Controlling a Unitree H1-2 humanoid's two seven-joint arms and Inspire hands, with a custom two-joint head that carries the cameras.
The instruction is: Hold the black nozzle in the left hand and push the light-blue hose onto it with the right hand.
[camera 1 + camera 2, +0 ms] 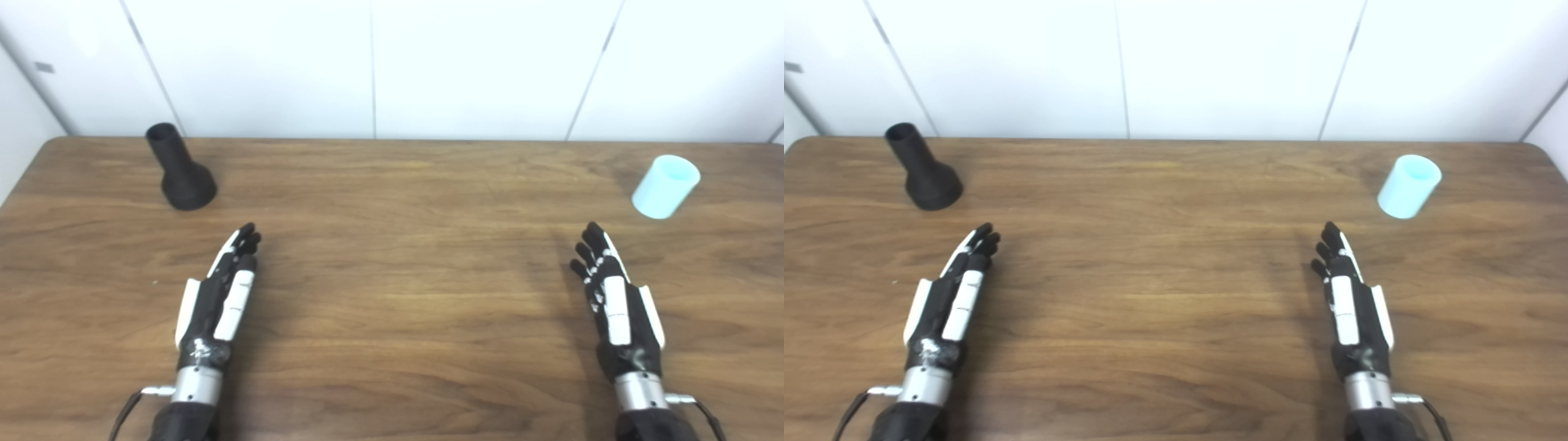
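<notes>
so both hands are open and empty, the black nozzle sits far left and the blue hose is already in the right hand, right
Not quite. The left eye view shows the light-blue hose standing alone on the table, beyond the right hand. Otherwise correct: both hands empty, left hand open, black nozzle far left.

A wooden table (392,294) fills most of both views, its brown grain running left to right across the top. Its far corners are rounded, the left one showing in the left eye view and the right one in the right eye view. Directly behind the table's far edge stands a white panelled wall (392,67), divided by thin grey seams; one seam runs straight down to about the middle of the table's far edge, the others slant. A small grey mark (44,67) sits high on the wall, above the table's far left corner.
</notes>
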